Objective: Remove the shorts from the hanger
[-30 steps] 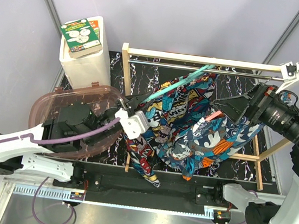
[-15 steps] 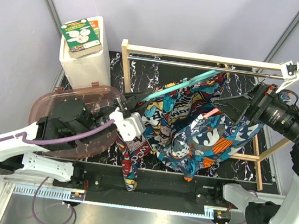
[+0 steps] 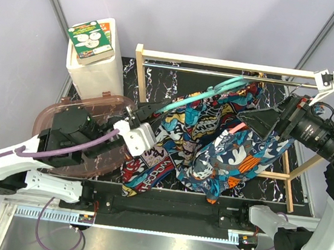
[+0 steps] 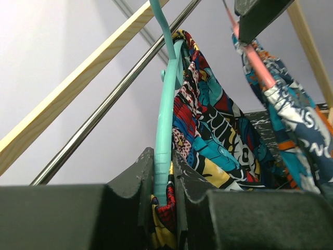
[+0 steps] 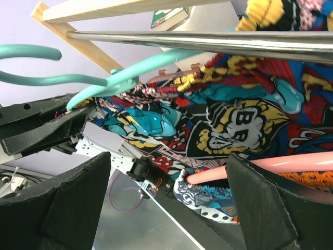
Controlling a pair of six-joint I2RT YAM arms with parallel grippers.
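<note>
The comic-print shorts (image 3: 185, 124) in navy, red and yellow hang over a teal hanger (image 3: 201, 95) whose hook sits at the metal rail (image 3: 282, 82). My left gripper (image 3: 147, 109) is shut on the hanger's lower end (image 4: 165, 130), with a fold of those shorts (image 4: 218, 130) pinched beside it. The teal, orange and white shorts (image 3: 242, 155) hang on a pink hanger (image 3: 236, 129). My right gripper (image 3: 259, 121) is open, its fingers (image 5: 67, 203) spread wide, with the pink hanger's end (image 5: 260, 169) reaching in by its right-hand finger.
A wooden rack frame (image 3: 140, 73) carries the rail. A white bin (image 3: 95, 67) with a green box on top stands at the back left. A translucent brown basket (image 3: 73, 116) lies under my left arm. The black marbled mat (image 3: 160, 78) covers the table.
My left gripper has risen a little with the hanger's end, and the comic shorts' hem has swung left and spread out. The hanger's hook has slid right. The right gripper stays put.
</note>
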